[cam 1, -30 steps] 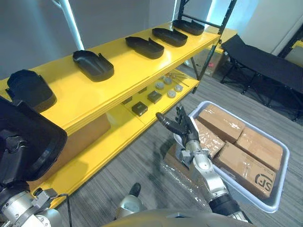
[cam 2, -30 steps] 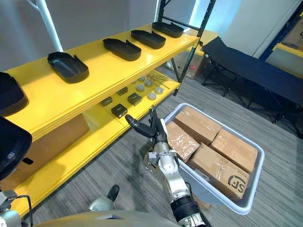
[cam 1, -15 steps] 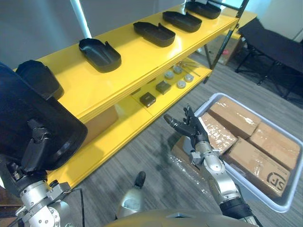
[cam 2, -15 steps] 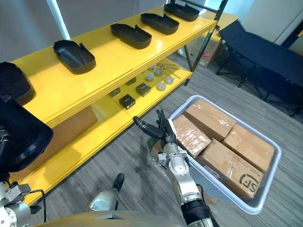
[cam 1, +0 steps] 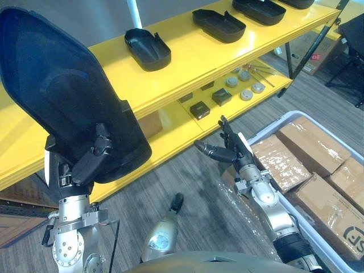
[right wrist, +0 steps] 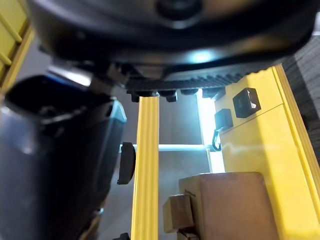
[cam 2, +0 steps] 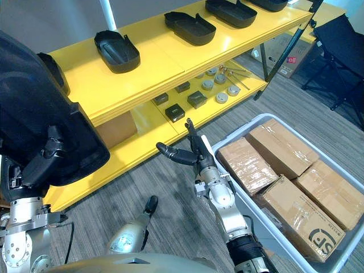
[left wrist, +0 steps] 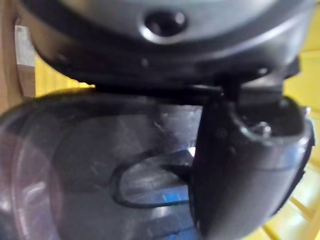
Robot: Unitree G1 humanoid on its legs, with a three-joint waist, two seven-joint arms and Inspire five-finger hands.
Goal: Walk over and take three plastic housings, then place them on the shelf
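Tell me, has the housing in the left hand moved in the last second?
Yes. The plastic housing in the left hand has moved horizontally, staying at about the same height.

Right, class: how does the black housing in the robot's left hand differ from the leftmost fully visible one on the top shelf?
The held housing stands on end, clamped by the left hand; the shelf housing lies flat, open side up, untouched on the yellow shelf. Both are black, shallow shells.

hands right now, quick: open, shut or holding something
Left hand: shut on the black housing.
Right hand: open, fingers straight, holding nothing.
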